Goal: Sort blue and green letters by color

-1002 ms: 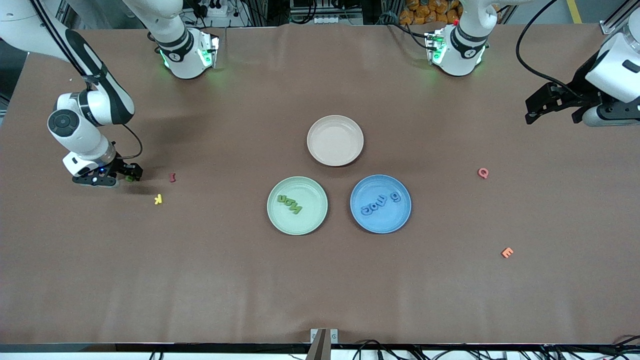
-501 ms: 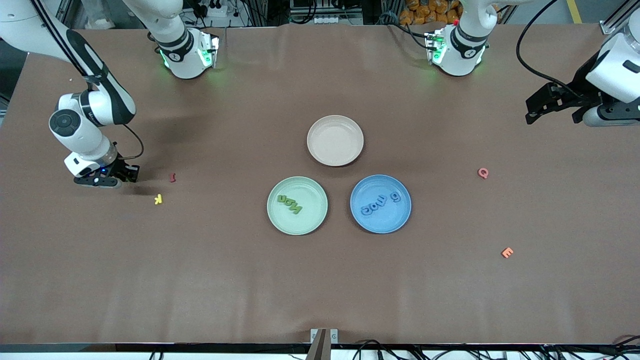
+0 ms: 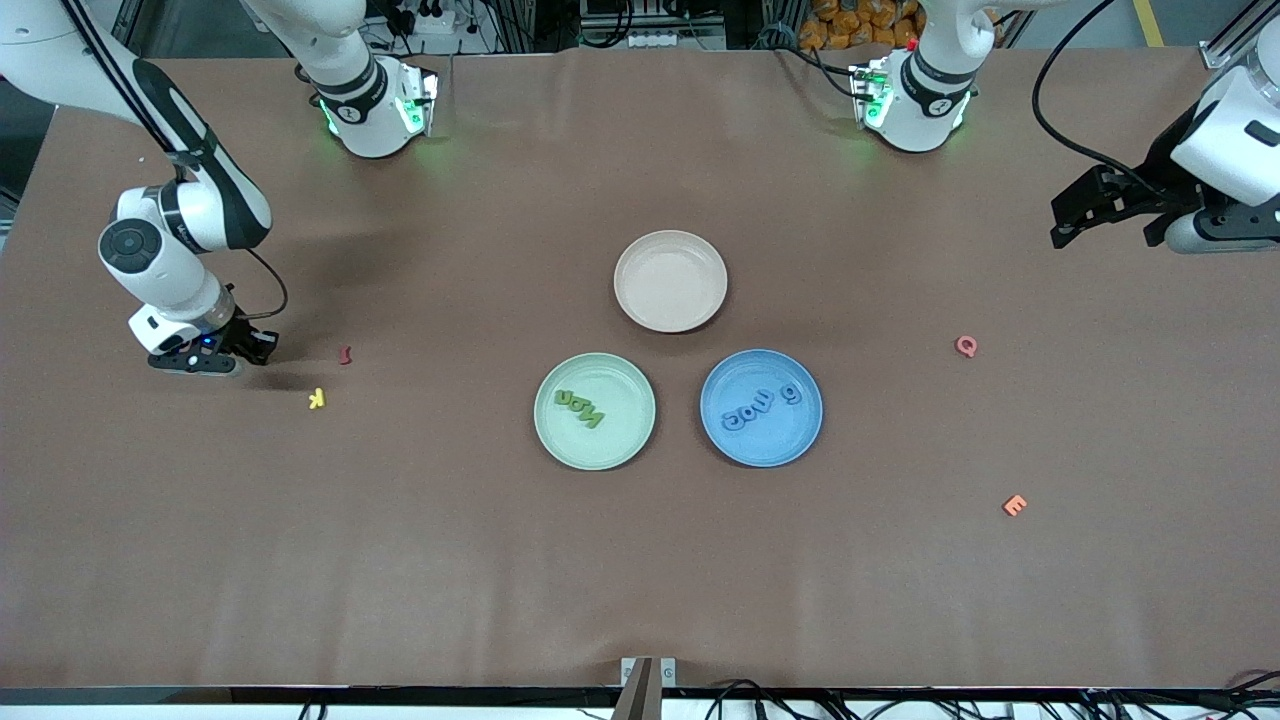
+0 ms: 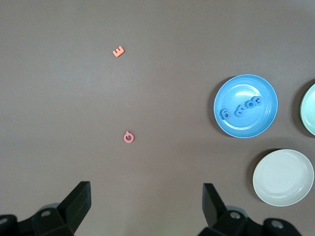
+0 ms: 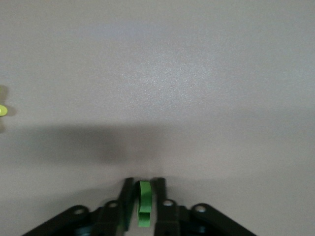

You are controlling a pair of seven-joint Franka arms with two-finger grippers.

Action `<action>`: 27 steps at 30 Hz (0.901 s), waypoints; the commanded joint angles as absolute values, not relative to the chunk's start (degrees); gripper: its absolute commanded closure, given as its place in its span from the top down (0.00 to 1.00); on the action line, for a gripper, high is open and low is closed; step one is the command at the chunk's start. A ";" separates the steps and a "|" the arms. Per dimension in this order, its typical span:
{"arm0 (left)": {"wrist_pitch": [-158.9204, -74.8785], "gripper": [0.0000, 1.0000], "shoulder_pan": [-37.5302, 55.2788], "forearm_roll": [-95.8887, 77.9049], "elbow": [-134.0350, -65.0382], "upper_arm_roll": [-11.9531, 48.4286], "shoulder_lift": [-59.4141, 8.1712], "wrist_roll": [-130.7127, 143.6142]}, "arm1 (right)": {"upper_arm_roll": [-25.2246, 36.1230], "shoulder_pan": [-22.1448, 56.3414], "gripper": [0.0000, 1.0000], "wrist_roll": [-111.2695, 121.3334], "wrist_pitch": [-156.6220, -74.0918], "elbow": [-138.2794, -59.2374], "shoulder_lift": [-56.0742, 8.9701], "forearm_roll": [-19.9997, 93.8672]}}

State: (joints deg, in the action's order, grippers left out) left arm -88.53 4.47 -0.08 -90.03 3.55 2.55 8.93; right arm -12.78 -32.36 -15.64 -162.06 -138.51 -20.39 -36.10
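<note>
My right gripper [image 3: 262,347] is down at the table near the right arm's end, shut on a green letter [image 5: 144,201] that stands on edge between its fingers [image 5: 126,196]. Several green letters [image 3: 579,407] lie in the green plate [image 3: 622,385]. Several blue letters [image 3: 760,407] lie in the blue plate [image 3: 735,380], which also shows in the left wrist view as the blue plate [image 4: 261,88]. My left gripper [image 3: 1075,215] waits open, raised over the left arm's end of the table, with nothing between its fingers [image 4: 78,199].
An empty beige plate [image 3: 670,281] sits farther from the front camera than the two colored plates. A red letter [image 3: 345,354] and a yellow K [image 3: 317,399] lie beside my right gripper. A pink Q [image 3: 965,346] and an orange E [image 3: 1014,505] lie toward the left arm's end.
My right gripper's fingers have closed on the green letter, which showed beside them a second ago. The left arm has not moved.
</note>
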 commanded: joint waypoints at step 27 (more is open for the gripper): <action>-87.63 1.00 4.13 -1.05 -90.00 3.43 2.81 7.29 | -23.82 -16.45 0.00 -33.99 -143.63 -124.82 -17.93 -14.42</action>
